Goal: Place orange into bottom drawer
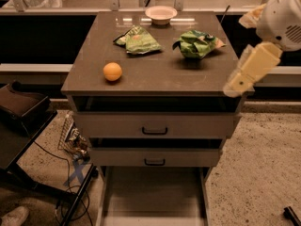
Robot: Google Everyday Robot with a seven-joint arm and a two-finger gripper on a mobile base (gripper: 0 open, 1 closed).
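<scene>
Nearest me, at 6 o'clock, the bottom drawer (153, 194) is pulled out. Its flat grey floor is bare, with nothing in it, so the place for the fruit is ready.

Above it, toward the centre, the two upper drawers (154, 126) sit with their fronts closed.

Farther back is the cabinet top (164, 76). The orange (112, 71) rests on it at about 10 o'clock, near the front left edge and apart from everything else. Nothing is touching it.

My claw (244, 74) hangs at about 3 o'clock, off the right front corner of the cabinet top, angled down and to the left. It is well apart from the orange, with the width of the top between us. It is released, and it carries nothing that I can see.

Beyond the orange, at 11 and 1 o'clock, lie two green snack bags (138, 40). At 12 o'clock a pale bowl (161, 14) stands at the back edge.

As I judge it, only the opening of the drawer is done. I have yet to cross to the orange, take it, carry it down and set it in the tray.
</scene>
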